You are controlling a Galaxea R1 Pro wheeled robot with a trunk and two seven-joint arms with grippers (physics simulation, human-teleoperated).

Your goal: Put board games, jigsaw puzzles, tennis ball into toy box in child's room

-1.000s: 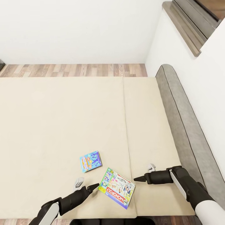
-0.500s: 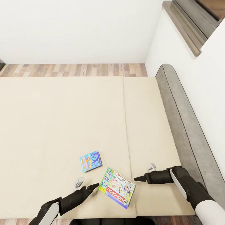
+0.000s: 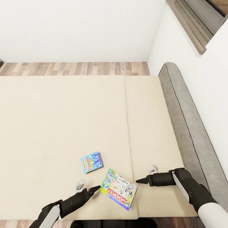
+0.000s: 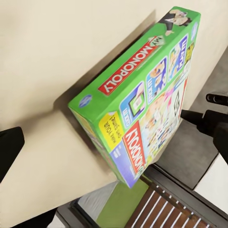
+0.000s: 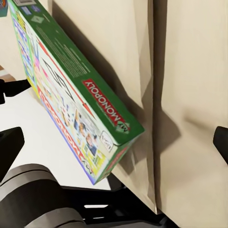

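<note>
from the head view we see the bed, its plain beige mattress running from the left edge to a seam right of centre, with a strip of wood-plank floor beyond its far edge and a white wall behind that; most of the mattress lies bare, so there is wide open room ahead of both arms. low at the left, our left gripper hangs over the near part of the mattress with its two fingers spread apart, the dark fingertip just beside the near left corner of the monopoly box, though we cannot tell whether it touches. a little farther in lies the blue board game, a small flat box with cartoon print, flat on the mattress and apart from the other box. the monopoly box lies flat between the two grippers, close to the mattress's near edge, turned at an angle, green-edged with a red title band and a white pictured face. our right gripper hovers just right of the seam, fingers spread, holding nothing and apart from the box. along the right runs the grey padded headboard against a white wall.
</note>
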